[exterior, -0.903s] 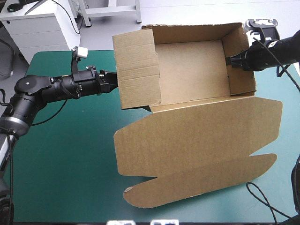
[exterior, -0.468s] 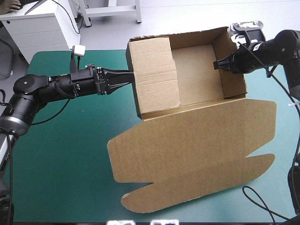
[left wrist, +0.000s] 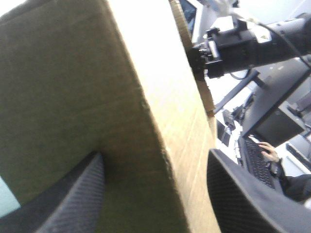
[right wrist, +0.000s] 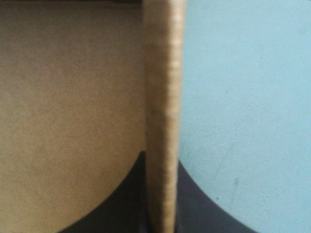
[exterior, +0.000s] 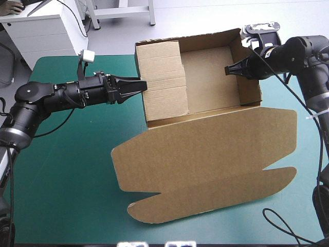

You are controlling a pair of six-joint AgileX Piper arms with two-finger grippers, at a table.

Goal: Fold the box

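Our right end effector [exterior: 229, 69] clenches the right wall of the box [exterior: 205, 149], steadying the open tray above the worktop's [exterior: 67, 170] far side, while our released left end effector [exterior: 140, 85] straddles the left wall, likely to press it home.

The table [exterior: 61, 180], covered in teal-green, has the brown box [exterior: 205, 154] held above it; its open tray, walls raised, is held toward the far edge; its lid hangs toward the near edge.
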